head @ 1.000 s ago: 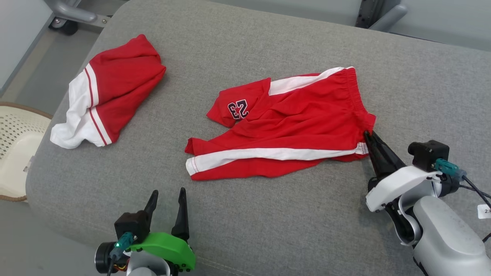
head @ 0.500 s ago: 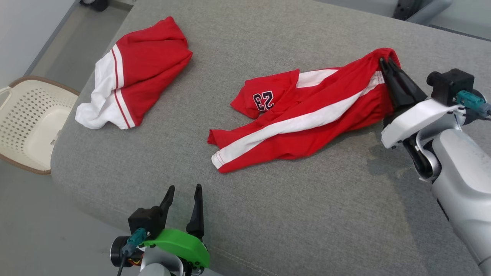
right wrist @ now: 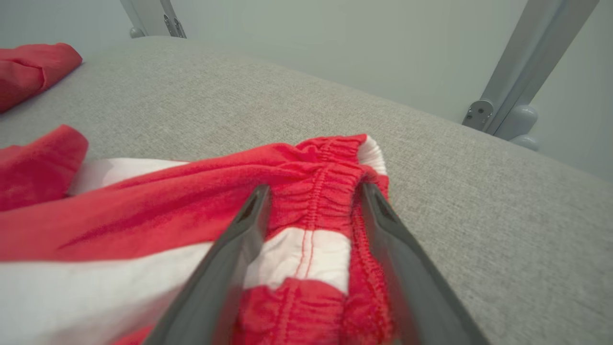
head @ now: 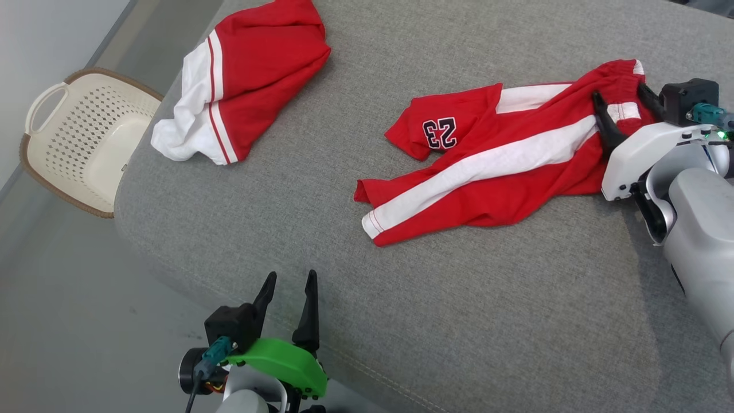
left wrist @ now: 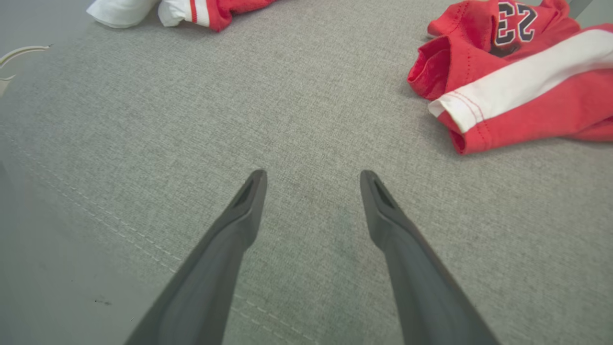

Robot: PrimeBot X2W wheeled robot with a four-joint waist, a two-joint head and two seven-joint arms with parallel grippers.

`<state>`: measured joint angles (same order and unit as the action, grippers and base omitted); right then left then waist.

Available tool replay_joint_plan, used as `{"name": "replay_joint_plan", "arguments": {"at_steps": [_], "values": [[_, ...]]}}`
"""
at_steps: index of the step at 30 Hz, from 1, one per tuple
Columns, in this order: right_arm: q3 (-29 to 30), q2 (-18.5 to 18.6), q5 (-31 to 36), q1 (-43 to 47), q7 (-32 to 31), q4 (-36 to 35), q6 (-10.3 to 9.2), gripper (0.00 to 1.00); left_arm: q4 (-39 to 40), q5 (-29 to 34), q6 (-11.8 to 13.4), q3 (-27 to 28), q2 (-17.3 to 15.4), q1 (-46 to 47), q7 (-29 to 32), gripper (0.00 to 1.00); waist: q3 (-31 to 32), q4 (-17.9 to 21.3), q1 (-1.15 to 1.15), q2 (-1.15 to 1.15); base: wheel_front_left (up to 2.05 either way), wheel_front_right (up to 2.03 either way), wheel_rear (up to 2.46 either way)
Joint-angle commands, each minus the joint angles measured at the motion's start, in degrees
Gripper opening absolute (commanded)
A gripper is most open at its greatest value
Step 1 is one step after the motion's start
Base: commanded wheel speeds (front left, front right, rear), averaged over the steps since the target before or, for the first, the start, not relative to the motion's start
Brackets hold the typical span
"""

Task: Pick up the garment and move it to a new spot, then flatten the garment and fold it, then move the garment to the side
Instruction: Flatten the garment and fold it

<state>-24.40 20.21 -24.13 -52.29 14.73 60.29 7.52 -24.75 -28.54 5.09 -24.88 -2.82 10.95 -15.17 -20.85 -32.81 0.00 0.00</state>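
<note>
Right hand gapes astride waistband of shorts; broad grey cushion alongside.

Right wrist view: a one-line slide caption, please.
Open right gripper straddles the waist end of the red shorts on the grey cushion.

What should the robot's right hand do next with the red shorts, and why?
Probably lift the right hand up and back off the waistband. Its fingers stand open on either side of the elastic, gripping nothing, and the shorts lie on the cushion. They are crumpled, with the 23 leg folded over, so flattening likely comes next.
</note>
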Motion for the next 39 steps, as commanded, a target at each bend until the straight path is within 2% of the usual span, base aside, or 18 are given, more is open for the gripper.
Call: {"name": "replay_joint_plan", "arguments": {"at_steps": [1, 6, 11, 17, 23, 35, 36, 37, 38, 39], "values": [[0.06, -0.04, 0.11, -0.13, 0.29, 0.23, -0.06, 1.0, -0.3, 0.14, 0.0, 0.27, -0.17, 0.11, 0.04, 1.0, 0.81, 1.09, 0.0, 0.0, 0.0, 0.0, 0.0], [1.07, 0.02, -0.07, 1.04, 0.49, -5.67, -0.06, 1.0, -0.32, 1.49, -0.2, 2.27, -0.17, 1.02, 0.04, 1.0, 2.62, 5.04, 0.0, 0.0, 0.0, 0.0, 0.0], [5.27, -0.01, -0.04, 6.25, 0.48, -13.31, -0.06, 1.0, -0.73, 2.94, -0.87, 4.17, -0.2, 1.06, 0.04, 1.0, 4.68, 8.43, 0.0, 0.0, 0.0, 0.0, 0.0], [8.15, -1.05, -1.36, 14.34, 0.49, -18.49, -0.05, 1.0, -0.85, 3.66, -1.56, 5.02, -0.18, 0.48, 0.04, 1.0, 5.5, 9.87, 0.0, 0.0, 0.0, 0.0, 0.0], [5.73, -1.34, -4.2, 18.29, 0.49, -17.76, -0.05, 1.0, -0.83, 3.58, -1.82, 4.4, -0.18, -0.06, 0.04, 1.0, 4.49, 8.79, 0.0, 0.0, 0.0, 0.0, 0.0], [0.14, -1.81, -10.19, 16.73, 0.36, -11.16, -0.03, 1.0, -1.08, 3.87, -1.69, 4.09, -0.18, -0.65, 0.04, 1.0, 3.32, 5.01, 0.0, 0.0, 0.0, 0.0, 0.0], [-0.62, -1.87, -10.36, 16.57, 0.35, -10.88, -0.01, 0.75, -1.06, 4.04, -1.74, 4.21, -0.17, -0.75, 0.04, 1.0, 3.32, 4.94, 0.0, 0.0, 0.0, 0.0, 0.0], [-0.97, -1.92, -10.78, 16.42, 0.35, -10.72, -0.01, 0.45, -1.07, 4.14, -1.76, 4.38, -0.17, -0.84, 0.04, 1.0, 3.34, 4.95, 0.0, 0.0, 0.0, 0.0, 0.0], [-1.14, -1.88, -11.1, 16.26, 0.35, -10.82, -0.01, 0.07, -1.08, 4.17, -1.72, 4.55, -0.17, -0.91, 0.04, 1.0, 3.37, 5.04, 0.0, 0.0, 0.0, 0.0, 0.0], [-1.25, -1.82, -11.23, 16.13, 0.35, -11.14, -0.01, 0.0, -1.17, 4.36, -1.68, 4.76, -0.17, -1.01, 0.04, 1.0, 3.5, 5.22, 0.0, 0.0, 0.0, 0.0, 0.0]]}}
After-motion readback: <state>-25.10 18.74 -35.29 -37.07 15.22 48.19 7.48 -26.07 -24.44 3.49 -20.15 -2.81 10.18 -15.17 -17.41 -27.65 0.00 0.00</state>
